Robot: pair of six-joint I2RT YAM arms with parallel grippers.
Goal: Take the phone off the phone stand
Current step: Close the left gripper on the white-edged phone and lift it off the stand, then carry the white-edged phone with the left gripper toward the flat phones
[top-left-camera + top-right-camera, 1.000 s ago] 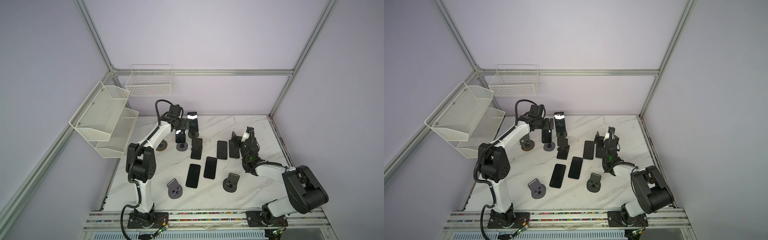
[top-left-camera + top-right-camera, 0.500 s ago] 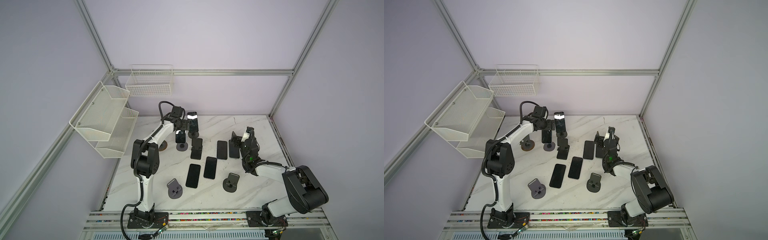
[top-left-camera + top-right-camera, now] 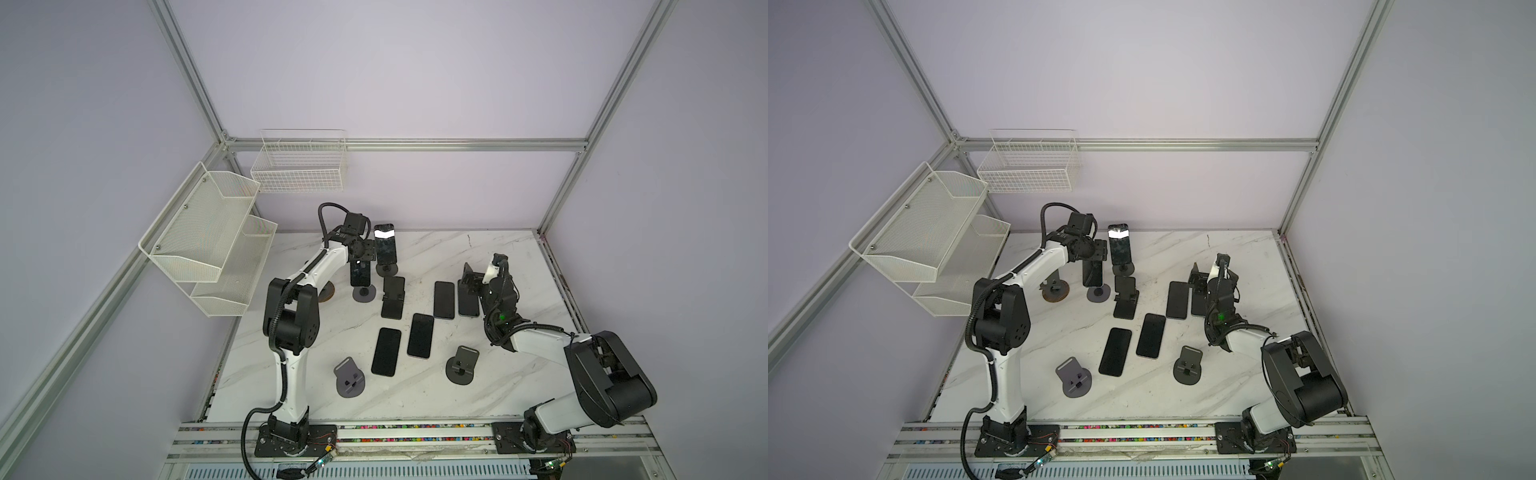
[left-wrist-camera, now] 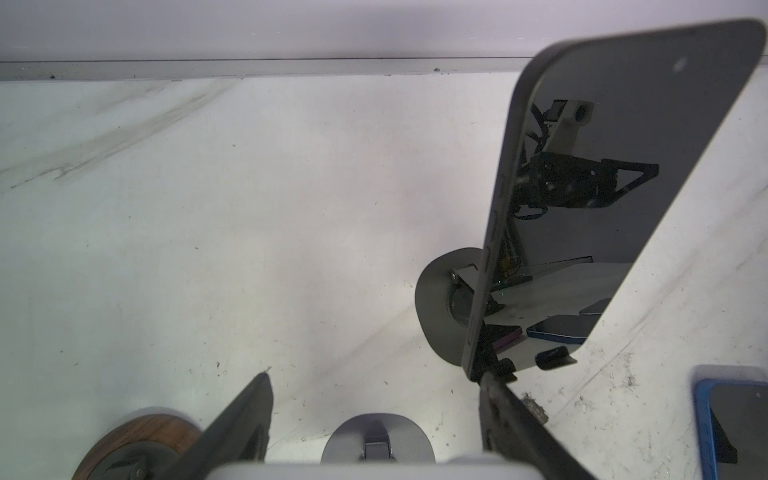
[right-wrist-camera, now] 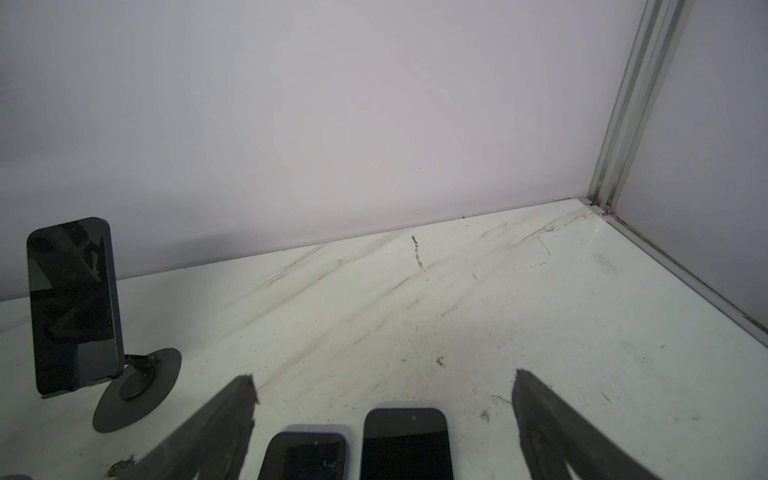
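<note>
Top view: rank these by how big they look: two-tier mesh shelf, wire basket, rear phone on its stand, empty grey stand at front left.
1. two-tier mesh shelf
2. wire basket
3. empty grey stand and rear phone: these look about alike. The stand sits nearer the camera, so I won't rank one over the other.

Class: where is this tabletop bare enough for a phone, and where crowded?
Free: the white marble table's back right corner, beyond the right gripper; the front strip before the empty grey stand. Crowded: the middle's flat black phones; back left, where the left gripper grips a propped black phone.
</note>
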